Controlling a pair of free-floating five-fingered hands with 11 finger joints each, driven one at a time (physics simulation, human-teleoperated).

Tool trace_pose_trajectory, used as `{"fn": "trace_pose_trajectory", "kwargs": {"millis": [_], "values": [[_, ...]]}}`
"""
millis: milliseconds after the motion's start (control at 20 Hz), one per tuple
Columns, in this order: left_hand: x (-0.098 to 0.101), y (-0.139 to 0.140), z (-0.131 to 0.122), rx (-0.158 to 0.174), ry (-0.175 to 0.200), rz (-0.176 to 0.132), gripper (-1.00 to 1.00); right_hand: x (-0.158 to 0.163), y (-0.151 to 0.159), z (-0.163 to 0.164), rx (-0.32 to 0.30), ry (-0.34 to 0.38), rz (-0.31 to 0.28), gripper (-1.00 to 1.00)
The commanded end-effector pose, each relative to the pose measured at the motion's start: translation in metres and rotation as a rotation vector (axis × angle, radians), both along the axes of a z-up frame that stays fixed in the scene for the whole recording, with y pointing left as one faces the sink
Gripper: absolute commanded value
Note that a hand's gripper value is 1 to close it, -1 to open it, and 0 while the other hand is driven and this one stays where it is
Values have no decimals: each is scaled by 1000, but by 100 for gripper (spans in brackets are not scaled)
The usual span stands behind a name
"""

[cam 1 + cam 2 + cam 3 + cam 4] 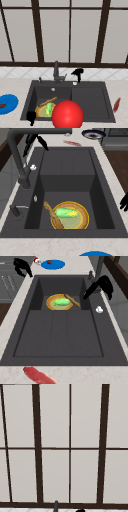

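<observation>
At the sink's (107, 100) back rim, right hand (78, 72) hovers beside faucet (56, 71)

A green vegetable (65, 213) and wooden stick (53, 215) lie on a yellow plate (84, 220) in the sink (67, 160)

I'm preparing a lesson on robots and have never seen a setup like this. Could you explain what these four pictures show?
These are simulator renders of a kitchen sink. The robot is just two floating black hands. One camera faces the sink from the front, two look along it from the left and the right, and one looks at the window above.

The left hand hangs at the sink's front left edge. The right hand hovers behind the sink, beside the faucet. Neither holds anything.

In the basin lies a yellow bowl with a green vegetable in it and a wooden utensil leaning across. On the counter are a blue plate at the left and a red item at the right. A red ball sits in the foreground of the front view.
</observation>
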State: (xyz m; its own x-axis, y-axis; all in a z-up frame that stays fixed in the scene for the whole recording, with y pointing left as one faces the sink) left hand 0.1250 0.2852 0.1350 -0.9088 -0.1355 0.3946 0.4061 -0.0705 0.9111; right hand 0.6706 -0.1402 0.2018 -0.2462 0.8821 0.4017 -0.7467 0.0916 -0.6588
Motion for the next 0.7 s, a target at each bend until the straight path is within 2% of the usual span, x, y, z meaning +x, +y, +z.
{"fn": "trace_pose_trajectory", "kwargs": {"millis": [0,300,650], "values": [[0,0,0,0,0,0,0,-13,-18,8,-48,0,17,-100],[0,0,0,0,0,0,0,-35,-35,15,-121,11,24,-100],[0,0,0,0,0,0,0,-61,-50,19,-269,4,18,-100]]}}
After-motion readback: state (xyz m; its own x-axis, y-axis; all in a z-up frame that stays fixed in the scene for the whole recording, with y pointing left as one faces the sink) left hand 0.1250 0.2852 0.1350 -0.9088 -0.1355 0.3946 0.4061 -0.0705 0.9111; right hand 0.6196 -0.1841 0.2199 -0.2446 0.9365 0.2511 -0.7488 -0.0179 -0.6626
